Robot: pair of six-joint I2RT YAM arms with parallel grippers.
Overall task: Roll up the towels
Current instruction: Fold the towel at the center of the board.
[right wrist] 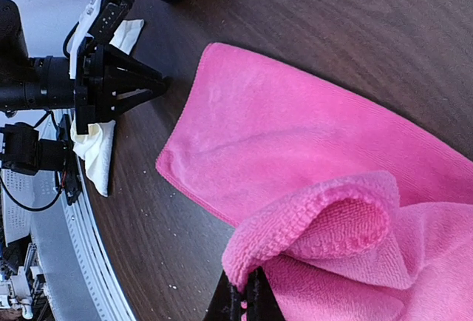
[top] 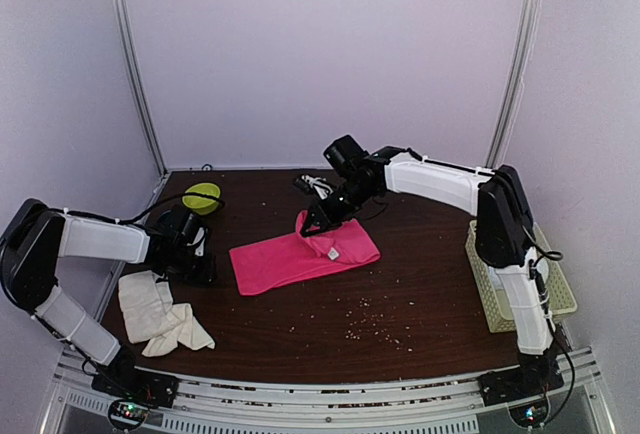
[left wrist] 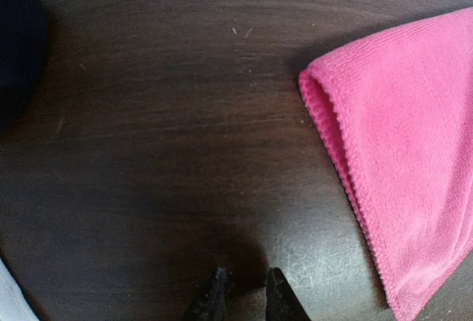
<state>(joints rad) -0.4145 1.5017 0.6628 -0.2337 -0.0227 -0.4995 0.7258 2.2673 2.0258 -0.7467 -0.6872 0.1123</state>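
The pink towel point(top: 300, 262) lies flat mid-table. Its far corner is lifted and curled over, and my right gripper point(top: 314, 228) is shut on that edge. In the right wrist view the pink towel point(right wrist: 310, 151) folds back into a loop over the right gripper point(right wrist: 246, 297), whose jaws pinch the hem. My left gripper point(top: 205, 266) hovers low just left of the towel's near-left corner. In the left wrist view the left gripper point(left wrist: 247, 285) shows a narrow gap with nothing in it, and the pink towel point(left wrist: 414, 166) lies off to the right. The cream towel point(top: 160, 312) lies crumpled at front left.
A yellow-green bowl point(top: 203, 197) sits at back left. A pale basket point(top: 548, 289) stands at the right edge. Crumbs point(top: 365, 322) dot the dark tabletop in front of the pink towel.
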